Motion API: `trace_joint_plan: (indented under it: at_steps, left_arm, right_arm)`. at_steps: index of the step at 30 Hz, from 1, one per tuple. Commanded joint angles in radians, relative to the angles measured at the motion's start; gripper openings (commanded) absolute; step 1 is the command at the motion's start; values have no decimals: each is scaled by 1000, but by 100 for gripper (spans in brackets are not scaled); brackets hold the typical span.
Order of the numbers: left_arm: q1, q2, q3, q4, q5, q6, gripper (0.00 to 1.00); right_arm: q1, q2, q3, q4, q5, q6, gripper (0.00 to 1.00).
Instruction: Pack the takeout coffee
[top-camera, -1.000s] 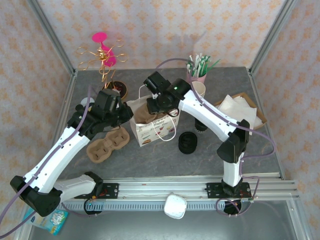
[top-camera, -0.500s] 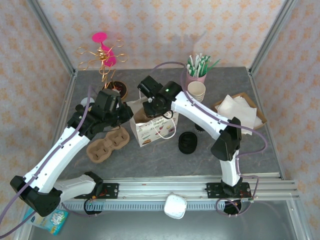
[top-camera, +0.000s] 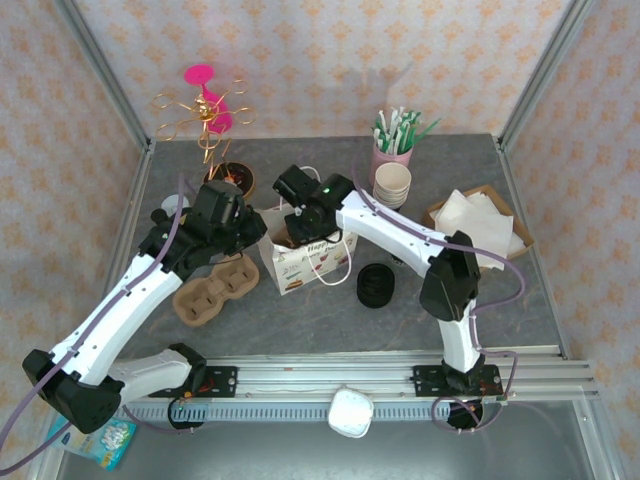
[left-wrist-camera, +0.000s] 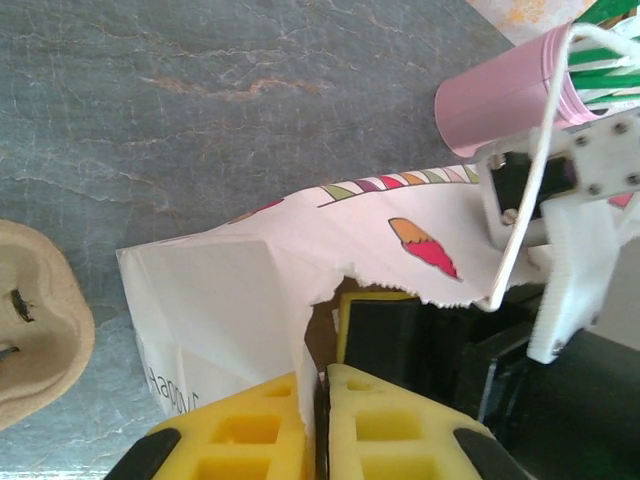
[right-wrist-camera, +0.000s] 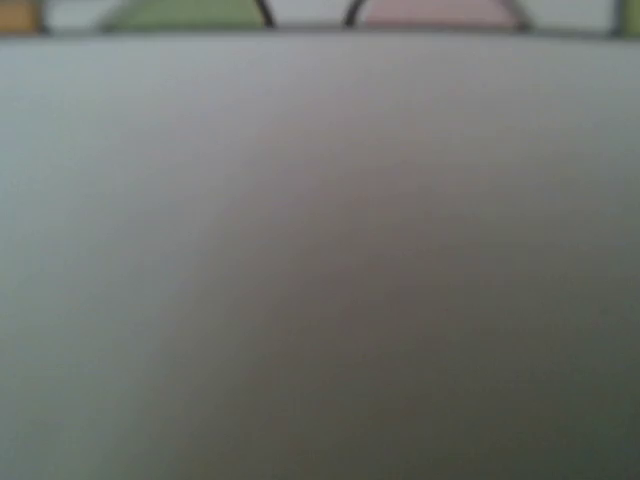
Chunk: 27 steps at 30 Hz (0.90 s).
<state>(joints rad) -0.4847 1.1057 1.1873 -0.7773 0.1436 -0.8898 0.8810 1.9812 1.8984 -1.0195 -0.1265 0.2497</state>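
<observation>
A white printed paper bag (top-camera: 308, 262) stands in the middle of the table. My left gripper (top-camera: 257, 226) is shut on its left top edge, and the left wrist view shows the paper pinched between the yellow fingers of that gripper (left-wrist-camera: 318, 376), with the bag (left-wrist-camera: 215, 300) beyond them. My right gripper (top-camera: 292, 230) reaches down into the bag's open mouth, so its jaws are hidden. In the right wrist view there is blurred grey bag wall (right-wrist-camera: 320, 260). Inside the bag, the left wrist view shows a black and yellow part of my right gripper. The takeout coffee is hidden.
A brown cup carrier (top-camera: 215, 288) lies left of the bag. A pile of black lids (top-camera: 375, 285) sits to its right. Behind stand stacked cream cups (top-camera: 392, 182), a pink straw cup (top-camera: 392, 150), a napkin box (top-camera: 482, 225) and a dark pot (top-camera: 237, 178).
My right arm has lowered its gripper deeper into the bag's mouth. My left gripper has kept its hold on the bag's edge.
</observation>
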Motion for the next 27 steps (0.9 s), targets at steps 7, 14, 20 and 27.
trace_joint_plan:
  at_steps: [7,14,20,27]
  left_arm:
    - [-5,-12,-35,26,-33,-25,14]
    - [-5,-7,-39,22,-37,-23,14]
    - [-5,-9,-46,19,-49,-18,15]
    - [-5,-5,-48,24,-47,-17,15]
  right_arm:
    - [9,50,-81,95,-1,-5,32]
    - [9,66,-135,166,6,-9,33]
    - [9,72,-184,210,16,-9,36]
    - [9,64,-175,222,11,-1,45]
